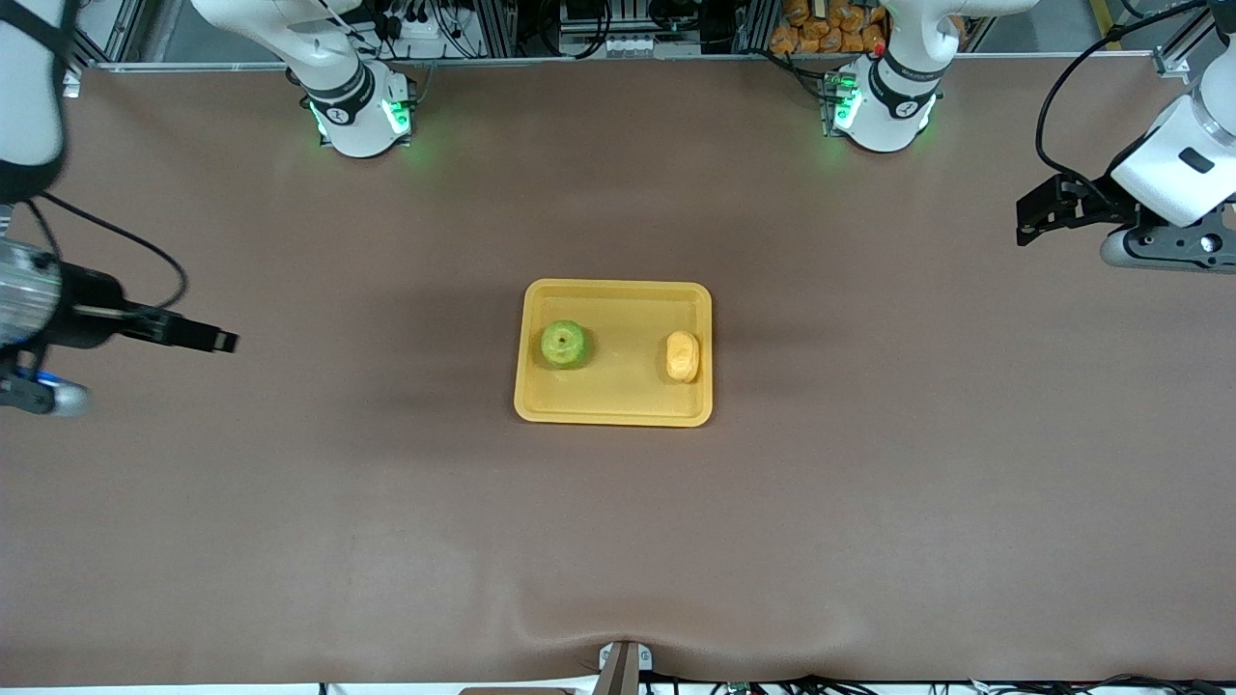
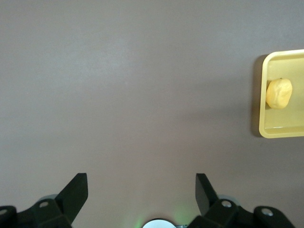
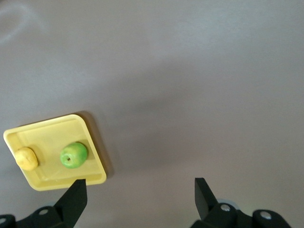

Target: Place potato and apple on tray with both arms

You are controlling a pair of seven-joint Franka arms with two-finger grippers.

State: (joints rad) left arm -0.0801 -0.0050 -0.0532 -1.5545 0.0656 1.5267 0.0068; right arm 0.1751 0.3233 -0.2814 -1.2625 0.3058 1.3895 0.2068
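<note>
Both pieces are already sitting in the tray (image 1: pixel 618 294), mid-table. Going across the front view: the right gripper (image 1: pixel 224 341) hangs over bare table out at the right arm's end, empty, and its wrist view shows the jaws spread wide. Then the apple (image 1: pixel 563 344) toward that arm's end of the tray, and the potato (image 1: pixel 683 356) at the other end, long axis pointing roughly toward the bases. The left gripper (image 1: pixel 1025 220) hangs over its own end, jaws wide open, holding nothing. Each arm is well apart from the tray, so I'd say nothing's left to grab.
</note>
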